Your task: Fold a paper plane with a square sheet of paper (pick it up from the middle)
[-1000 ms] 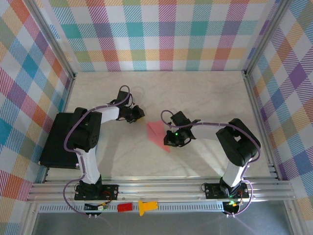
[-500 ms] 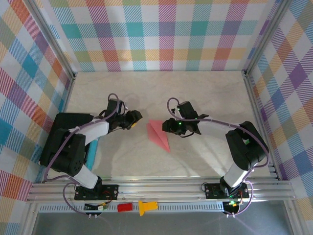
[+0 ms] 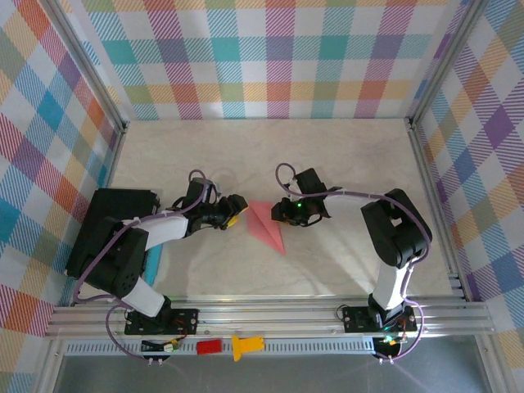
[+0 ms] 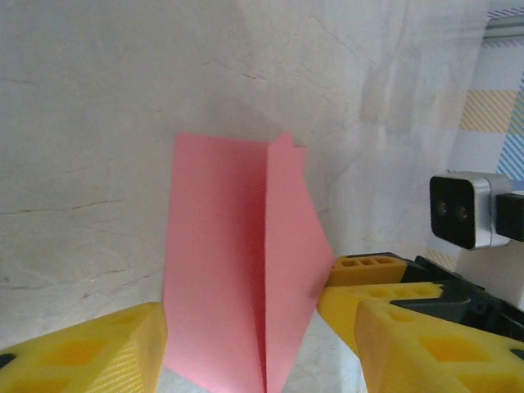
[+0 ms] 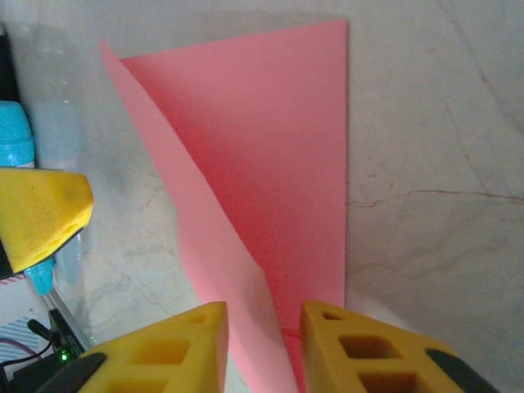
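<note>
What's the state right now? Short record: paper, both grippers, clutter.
paper: paper plane, salmon-pink, folded to a point with a centre crease, lying on the table
left gripper: open wide, low at the paper's left edge, holding nothing
right gripper: jaws narrowly apart; a paper flap runs into the gap between its fingers, not clamped
clutter: red block and yellow piece on the front rail, off the table
</note>
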